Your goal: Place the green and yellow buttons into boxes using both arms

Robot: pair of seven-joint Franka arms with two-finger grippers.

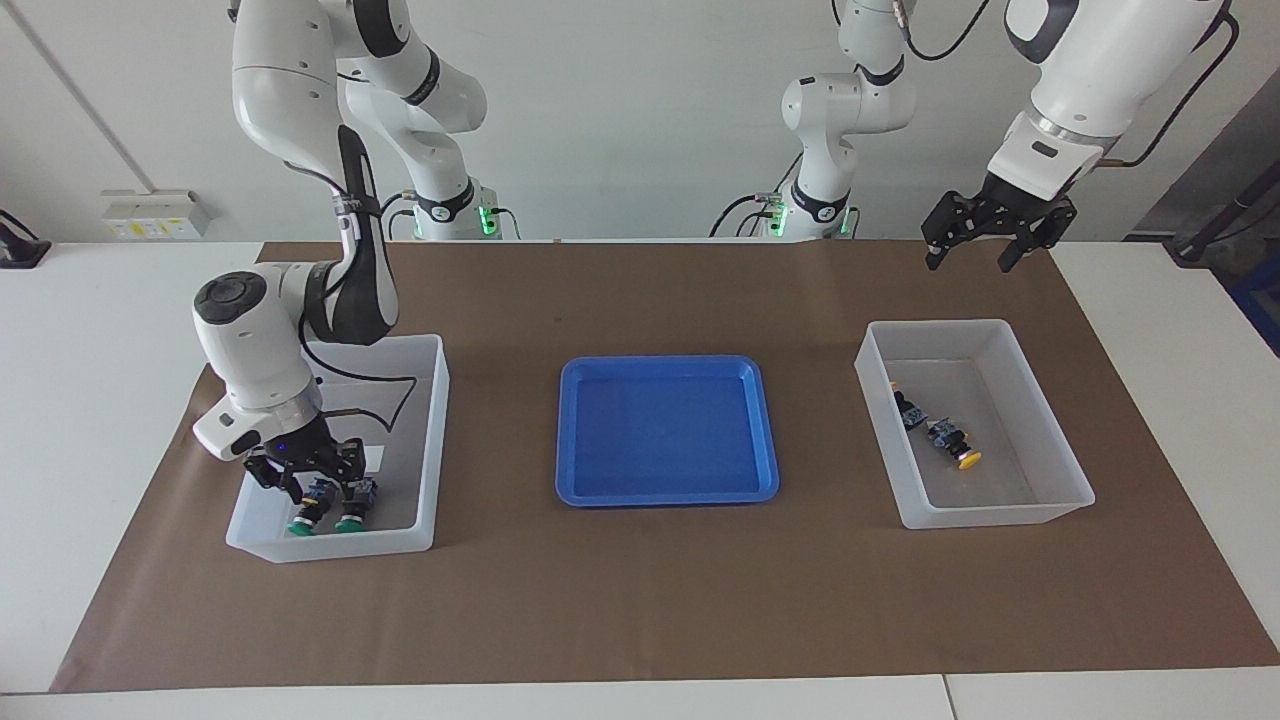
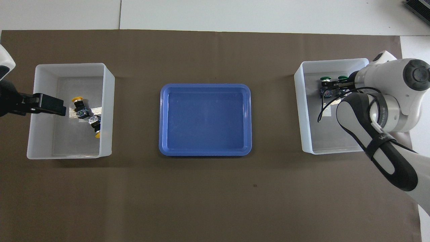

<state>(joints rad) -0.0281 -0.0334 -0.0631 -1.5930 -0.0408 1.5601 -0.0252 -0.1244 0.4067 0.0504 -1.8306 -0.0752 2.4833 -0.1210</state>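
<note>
With both round green-capped push-button switches (image 1: 325, 519) lying in the translucent white plastic bin (image 1: 430, 440) under my spread right gripper (image 1: 308, 484), and both yellow-capped switches (image 1: 944, 436) in the matching bin (image 1: 1040, 400) below my spread, waiting left gripper (image 1: 982, 250), I judge placing finished and next I'd lift clear.

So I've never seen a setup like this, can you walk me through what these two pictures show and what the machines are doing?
These are two white robot arms with two-finger grippers at a table covered in brown paper. One picture faces the robots from across the table; the other looks down from above their own end.

An empty blue tray sits in the middle, with a translucent white box at each end. The box at the left arm's end holds two yellow buttons. The box at the right arm's end holds two green buttons.

The right gripper is down inside its box, right at the green buttons, jaws parting around one. The left gripper hangs open in the air, holding nothing.
</note>
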